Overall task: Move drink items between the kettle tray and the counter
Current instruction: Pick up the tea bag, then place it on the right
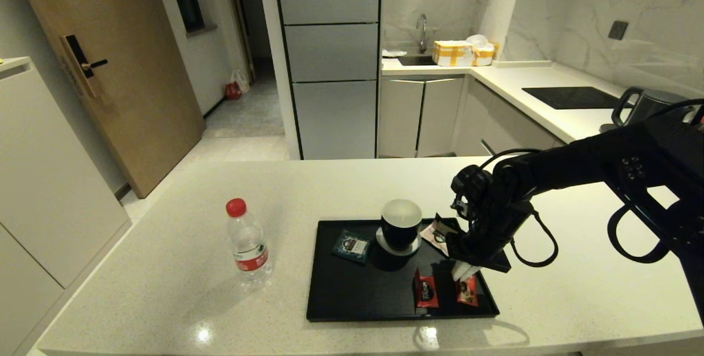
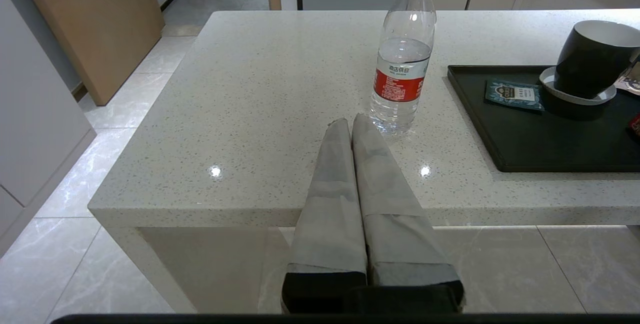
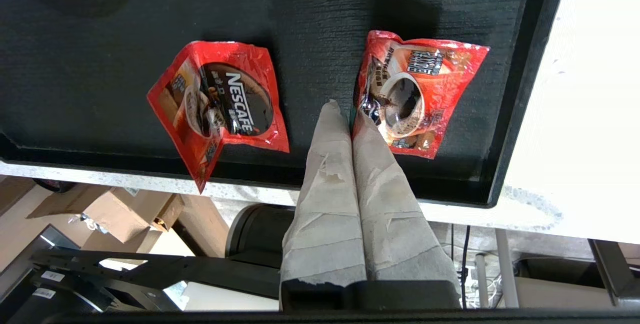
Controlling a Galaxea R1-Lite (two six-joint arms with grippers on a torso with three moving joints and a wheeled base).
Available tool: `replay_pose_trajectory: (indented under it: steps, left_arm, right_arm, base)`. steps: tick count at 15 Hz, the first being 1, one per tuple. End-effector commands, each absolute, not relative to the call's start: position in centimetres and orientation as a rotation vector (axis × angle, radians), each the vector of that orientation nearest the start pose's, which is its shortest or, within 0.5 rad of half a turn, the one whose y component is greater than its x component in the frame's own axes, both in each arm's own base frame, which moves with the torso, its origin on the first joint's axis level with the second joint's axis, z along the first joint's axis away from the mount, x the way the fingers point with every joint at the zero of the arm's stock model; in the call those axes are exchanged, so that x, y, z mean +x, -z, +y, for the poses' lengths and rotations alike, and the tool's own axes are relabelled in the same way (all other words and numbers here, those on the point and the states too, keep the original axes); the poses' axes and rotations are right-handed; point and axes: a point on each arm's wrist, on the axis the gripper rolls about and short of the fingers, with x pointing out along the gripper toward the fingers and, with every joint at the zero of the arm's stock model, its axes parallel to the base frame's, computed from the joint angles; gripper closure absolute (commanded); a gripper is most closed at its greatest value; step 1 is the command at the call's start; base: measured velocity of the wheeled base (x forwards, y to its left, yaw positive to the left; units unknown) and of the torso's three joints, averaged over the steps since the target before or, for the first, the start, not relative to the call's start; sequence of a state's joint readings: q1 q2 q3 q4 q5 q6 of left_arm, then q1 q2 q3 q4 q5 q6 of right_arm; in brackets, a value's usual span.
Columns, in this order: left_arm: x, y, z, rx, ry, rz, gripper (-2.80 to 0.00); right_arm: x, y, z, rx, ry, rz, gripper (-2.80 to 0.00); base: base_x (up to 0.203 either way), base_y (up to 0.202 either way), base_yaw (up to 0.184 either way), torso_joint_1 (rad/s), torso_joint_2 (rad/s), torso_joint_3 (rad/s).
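A clear water bottle (image 1: 248,246) (image 2: 402,63) with a red cap and red label stands upright on the pale speckled counter (image 1: 165,279), left of the black kettle tray (image 1: 363,290) (image 3: 300,13). Two red sachets lie near the tray's front edge. My right gripper (image 1: 462,273) (image 3: 345,111) reaches down into the tray, shut, its tips pinching the edge of the right-hand red sachet (image 1: 467,292) (image 3: 420,93). The other red sachet (image 1: 426,289) (image 3: 225,103) lies loose beside it. My left gripper (image 2: 347,122) hangs shut and empty off the counter's front edge, short of the bottle.
On the tray stand a black mug (image 1: 401,224) on a coaster, a teal sachet (image 1: 351,246) and a pale pink sachet (image 1: 434,232). A kettle (image 1: 649,105) and a black hob panel (image 1: 572,97) sit on the far worktop to the right. Bare counter (image 3: 575,113) borders the tray.
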State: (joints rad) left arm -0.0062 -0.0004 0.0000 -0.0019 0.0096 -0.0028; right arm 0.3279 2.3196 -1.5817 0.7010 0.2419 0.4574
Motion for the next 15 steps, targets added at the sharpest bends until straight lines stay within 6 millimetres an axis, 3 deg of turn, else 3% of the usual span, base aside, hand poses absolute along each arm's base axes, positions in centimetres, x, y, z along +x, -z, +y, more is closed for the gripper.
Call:
replay_pose_trajectory:
  steps: [1, 4, 6, 8, 10, 12, 15]
  left_arm:
    - [-2.3, -7.5, 0.0, -0.003, -0.003, 0.0, 0.0]
    - [-2.3, -7.5, 0.0, -0.003, -0.003, 0.0, 0.0]
    - [-2.3, -7.5, 0.0, -0.003, -0.003, -0.002, 0.0]
    - [-2.3, -7.5, 0.0, -0.003, -0.005, 0.0, 0.0]
    - [-2.3, -7.5, 0.0, -0.003, -0.003, -0.001, 0.0]
    - [-2.3, -7.5, 0.0, -0.003, -0.004, 0.0, 0.0]
    - [-2.3, -7.5, 0.0, -0.003, -0.004, 0.0, 0.0]
  right_arm:
    - [37.1, -7.4, 13.1, 0.313, -0.136, 1.498, 0.0]
    - [36.9, -12.4, 10.9, 0.384, -0.124, 1.372, 0.0]
    - [36.8, -15.7, 7.5, 0.439, -0.068, 1.317, 0.0]
    - [36.6, -17.1, 4.1, 0.488, 0.01, 1.319, 0.0]
    - [36.6, -17.0, 0.8, 0.546, 0.093, 1.325, 0.0]
    - [36.6, -15.1, -2.1, 0.603, 0.18, 1.371, 0.0]
    - [36.8, -12.3, -4.2, 0.641, 0.239, 1.439, 0.0]
  base:
    - [0.0, 0.0, 0.0, 0.0, 0.0, 0.0]
    - [0.0, 0.0, 0.0, 0.0, 0.0, 0.0]
    - [0.0, 0.0, 0.0, 0.0, 0.0, 0.0]
    - [0.0, 0.0, 0.0, 0.0, 0.0, 0.0]
    - [0.0, 0.0, 0.0, 0.0, 0.0, 0.0]
    - [0.0, 0.0, 0.0, 0.0, 0.0, 0.0]
    - [0.0, 0.0, 0.0, 0.0, 0.0, 0.0]
